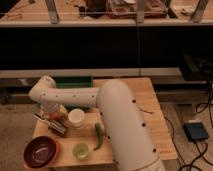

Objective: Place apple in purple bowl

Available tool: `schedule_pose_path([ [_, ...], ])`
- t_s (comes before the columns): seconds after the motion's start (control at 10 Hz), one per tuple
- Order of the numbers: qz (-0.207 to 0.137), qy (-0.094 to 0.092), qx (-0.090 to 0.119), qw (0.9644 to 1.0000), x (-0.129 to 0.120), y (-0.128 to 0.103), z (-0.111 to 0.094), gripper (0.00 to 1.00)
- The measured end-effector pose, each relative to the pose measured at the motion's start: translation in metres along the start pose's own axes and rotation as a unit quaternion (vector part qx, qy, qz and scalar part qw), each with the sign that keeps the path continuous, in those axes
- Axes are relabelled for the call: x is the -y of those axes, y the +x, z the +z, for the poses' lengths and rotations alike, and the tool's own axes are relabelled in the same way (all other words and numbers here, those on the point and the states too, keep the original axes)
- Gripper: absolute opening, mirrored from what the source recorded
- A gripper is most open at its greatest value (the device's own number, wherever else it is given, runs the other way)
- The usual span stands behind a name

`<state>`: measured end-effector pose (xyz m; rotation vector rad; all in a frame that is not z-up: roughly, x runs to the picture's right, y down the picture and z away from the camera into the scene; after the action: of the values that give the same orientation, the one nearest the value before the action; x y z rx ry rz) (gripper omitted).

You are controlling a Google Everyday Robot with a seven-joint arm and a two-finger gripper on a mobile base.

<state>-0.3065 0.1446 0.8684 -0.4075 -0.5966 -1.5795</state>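
Observation:
The apple (59, 116) is a small orange-red fruit on the wooden table (145, 107), just left of the white cup (76, 118). My gripper (50, 123) sits low at the table's left side, right over the apple. The purple bowl (41, 151) is a wide maroon dish at the table's front-left corner, a short way in front of the gripper, and it looks empty. My white arm (112, 117) reaches in from the front right and hides much of the table's middle.
A small light green cup (81, 150) stands right of the bowl. A green chili-like vegetable (98, 136) lies beside the arm. A green box (74, 82) sits at the table's back edge. A dark shelf unit rises behind the table. A pedal and cables lie on the floor (196, 131) at the right.

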Motion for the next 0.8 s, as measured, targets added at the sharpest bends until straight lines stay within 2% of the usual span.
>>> schedule_pose_path([
  [0.3,-0.003,0.004,0.003,1.0000,-0.006,-0.001,-0.004,0.31],
  [0.5,-0.006,0.020,-0.003,0.9998,-0.011,-0.002,-0.018,0.10],
  [0.7,-0.014,0.031,-0.017,0.9993,-0.013,-0.003,-0.045,0.03],
  [0.8,-0.024,0.042,-0.026,0.9985,-0.014,-0.005,-0.073,0.03],
])
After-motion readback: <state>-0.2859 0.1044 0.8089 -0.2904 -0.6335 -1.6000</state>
